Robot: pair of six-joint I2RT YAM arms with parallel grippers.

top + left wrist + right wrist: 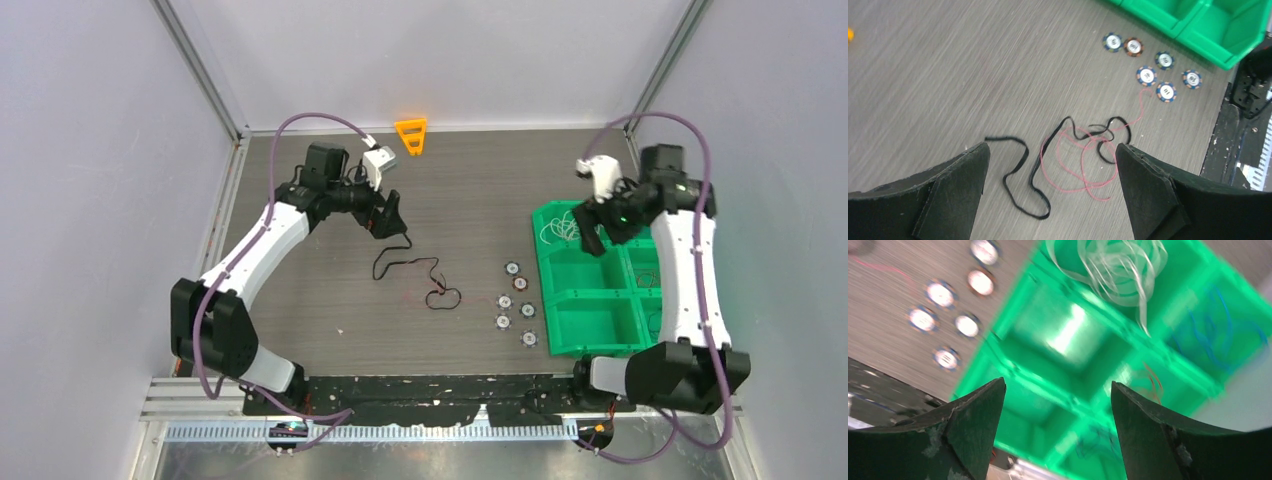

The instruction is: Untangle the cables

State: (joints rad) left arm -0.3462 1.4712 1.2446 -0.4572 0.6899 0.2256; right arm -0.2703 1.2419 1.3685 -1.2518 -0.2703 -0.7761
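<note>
On the table (470, 180), a black cable (1003, 138) and a thin red cable (1075, 191) lie crossed over each other, near some round chips (1146, 75). The left gripper (1050, 150) hangs above them, wide open and empty. The right gripper (1058, 385) is open too, over the green bin (590, 300), where a white cable (1118, 270) sits.

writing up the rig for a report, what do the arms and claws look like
Both arms match: white link shells with black joints and bases. A thick purple cable loops along each, left arm and right arm. The left claw and right claw have two flat, matte black wedge fingers each.
</note>
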